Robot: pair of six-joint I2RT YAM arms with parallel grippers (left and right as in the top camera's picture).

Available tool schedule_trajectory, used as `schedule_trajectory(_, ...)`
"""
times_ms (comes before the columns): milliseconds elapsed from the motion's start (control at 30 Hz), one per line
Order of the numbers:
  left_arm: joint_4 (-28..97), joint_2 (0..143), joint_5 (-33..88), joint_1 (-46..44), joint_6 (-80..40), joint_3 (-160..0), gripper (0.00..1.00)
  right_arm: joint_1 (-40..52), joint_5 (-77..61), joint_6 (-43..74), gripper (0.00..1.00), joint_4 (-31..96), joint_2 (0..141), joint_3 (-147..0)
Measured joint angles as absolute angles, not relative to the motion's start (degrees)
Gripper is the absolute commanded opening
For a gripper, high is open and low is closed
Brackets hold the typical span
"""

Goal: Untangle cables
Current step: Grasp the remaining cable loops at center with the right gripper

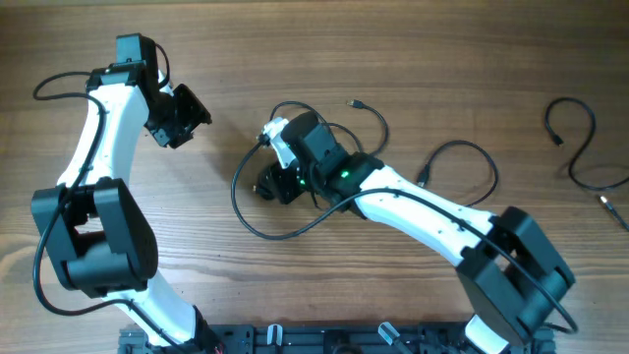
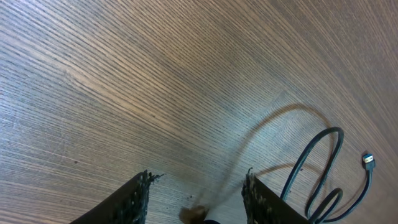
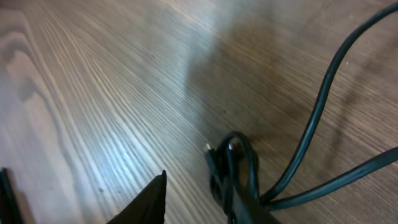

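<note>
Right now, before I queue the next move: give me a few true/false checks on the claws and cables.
1. The left claw grips a cable. False: its fingers stand apart over the bare table, with nothing between them.
2. A lone cable lies apart from the rest, towards the right side of the overhead view. True.
3. The right claw is above the tangle mid-table. True.
4. Every plug is plugged into something. False: one plug lies free on the wood.

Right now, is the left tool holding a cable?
No: the left tool stands open over bare table, the cable loop lying beside it.
</note>
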State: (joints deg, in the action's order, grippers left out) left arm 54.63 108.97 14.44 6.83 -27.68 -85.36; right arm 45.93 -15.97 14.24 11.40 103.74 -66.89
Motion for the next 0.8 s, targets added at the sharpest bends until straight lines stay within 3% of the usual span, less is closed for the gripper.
schedule_trajectory(800, 54.6, 109.0, 14.4, 6.8, -27.7, -85.4, 0.52, 45.9, -13.0, 13.1, 0.45, 5.8, 110.1, -66.9)
